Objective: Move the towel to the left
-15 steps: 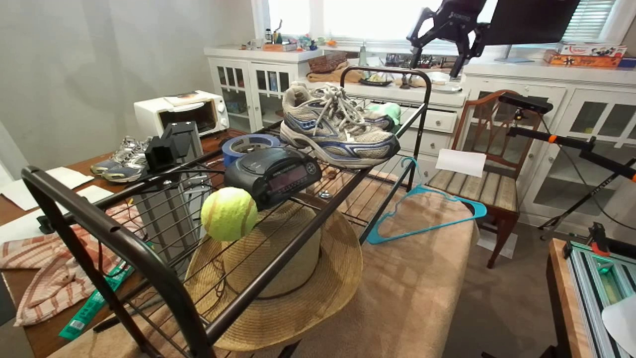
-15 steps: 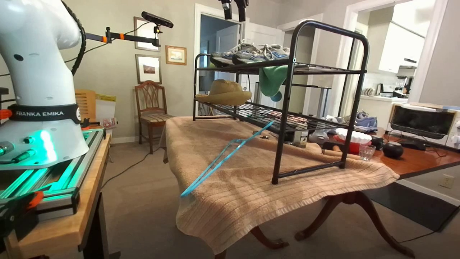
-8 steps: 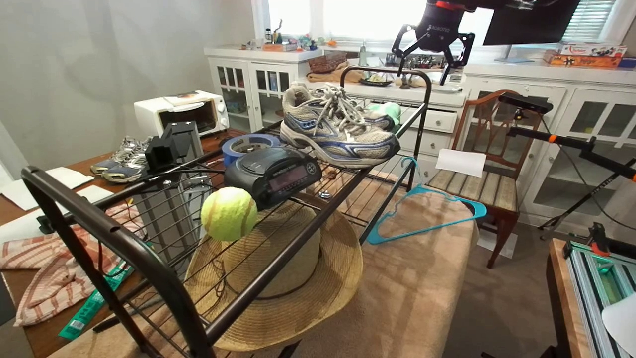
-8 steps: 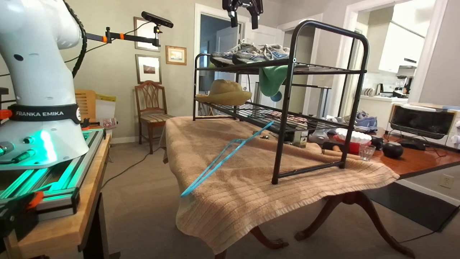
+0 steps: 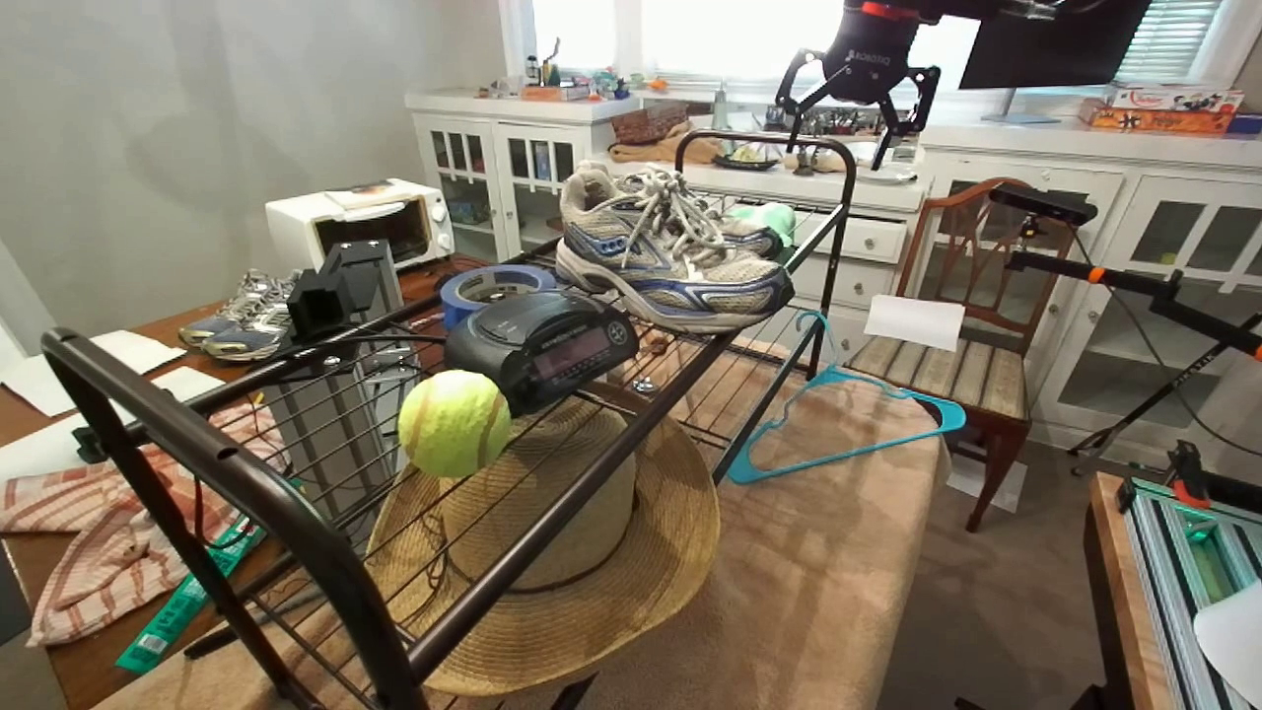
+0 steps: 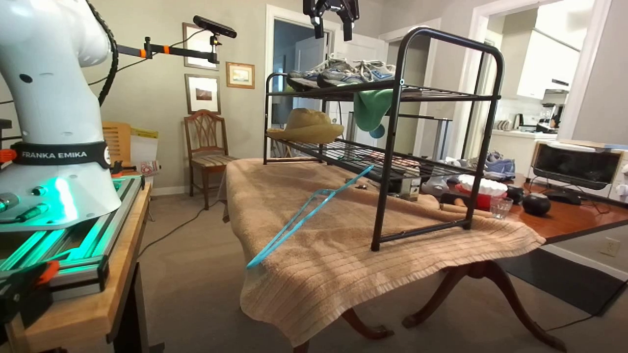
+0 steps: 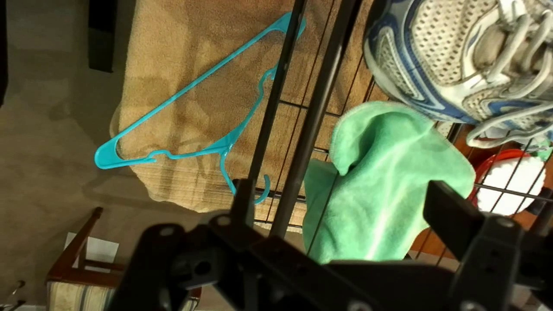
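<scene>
Black two-fingered metal pincer [image 5: 836, 153], spread and holding nothing, above a soft mint-green cloth towel [image 5: 772, 219]

In an exterior view, the mint-green towel lies up on a dark tubular metal rack [image 5: 251, 478], behind a pair of grey-and-blue mesh running shoes [image 5: 666, 256]; the pincer hangs high, presumably to clear them. In an exterior view, a green flap [image 6: 372, 109] of the towel dangles beneath the wire top shelf [image 6: 449, 98], seemingly slipped through — an anchor against sliding, perhaps a snag on lifting. A ribbed tan terry towel [image 6: 343, 274] under the rack looks laid as a cover, so the green cloth is likely meant. In the wrist view, the pincer frames the green cloth, its wide stance probably chosen to straddle a fold — though a shoe sits just beside.
</scene>
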Robot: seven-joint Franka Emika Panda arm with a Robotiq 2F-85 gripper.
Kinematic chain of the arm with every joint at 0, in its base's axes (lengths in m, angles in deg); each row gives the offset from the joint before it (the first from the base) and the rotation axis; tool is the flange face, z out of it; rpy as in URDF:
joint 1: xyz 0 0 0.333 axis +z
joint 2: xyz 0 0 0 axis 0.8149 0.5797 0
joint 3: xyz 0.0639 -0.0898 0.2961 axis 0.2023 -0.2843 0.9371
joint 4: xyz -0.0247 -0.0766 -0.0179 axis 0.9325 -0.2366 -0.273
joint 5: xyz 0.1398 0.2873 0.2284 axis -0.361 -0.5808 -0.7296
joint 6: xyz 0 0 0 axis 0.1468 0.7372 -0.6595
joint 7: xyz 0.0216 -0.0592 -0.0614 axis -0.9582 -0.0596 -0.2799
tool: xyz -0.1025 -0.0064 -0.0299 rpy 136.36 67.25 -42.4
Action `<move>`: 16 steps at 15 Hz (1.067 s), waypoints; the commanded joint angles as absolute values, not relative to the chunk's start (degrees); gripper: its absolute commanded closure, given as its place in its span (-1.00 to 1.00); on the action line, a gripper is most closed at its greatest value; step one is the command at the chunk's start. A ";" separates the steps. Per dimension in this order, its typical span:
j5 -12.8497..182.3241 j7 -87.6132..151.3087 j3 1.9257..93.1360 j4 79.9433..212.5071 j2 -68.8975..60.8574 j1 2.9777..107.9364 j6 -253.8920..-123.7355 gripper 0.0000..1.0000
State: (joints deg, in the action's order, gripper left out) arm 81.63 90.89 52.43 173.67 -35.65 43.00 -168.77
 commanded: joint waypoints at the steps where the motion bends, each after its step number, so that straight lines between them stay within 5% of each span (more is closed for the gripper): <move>1: 81.77 92.42 51.33 172.39 -34.04 44.08 -168.29 -1.00; 16: 75.98 84.55 47.94 171.51 -25.98 45.63 -177.70 -1.00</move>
State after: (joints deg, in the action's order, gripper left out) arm 78.25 86.65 49.05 172.15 -28.21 44.38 -175.30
